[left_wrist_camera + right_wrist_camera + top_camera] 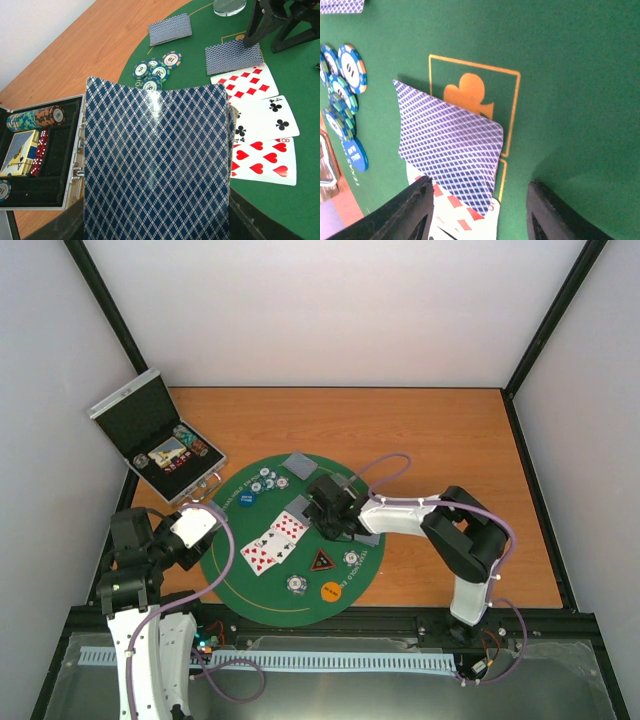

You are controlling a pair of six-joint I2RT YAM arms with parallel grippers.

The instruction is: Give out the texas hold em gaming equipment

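Observation:
My left gripper [192, 528] is part open around a deck of blue-backed cards [155, 160], held at the left edge of the green mat [230, 570]; the deck hides most of its jaws. Three face-up cards [272, 543] lie in a row on the mat: diamonds [245, 82], clubs [265, 120] and hearts [262, 160]. My right gripper [477, 215] is open just above a face-down card [450, 145] that overlaps the diamonds card. Poker chips [155, 67] cluster nearby, with a blue disc [355, 155]. A black triangle marker [321, 561] and an orange disc [331, 591] lie near the mat's front.
The open silver case [155, 435] stands at the back left, holding a chip stack [35, 117], red dice and a boxed deck. Another face-down pile [170, 28] and a clear disc [229, 6] sit on the far part of the mat. Single chips [296, 584] lie near the front.

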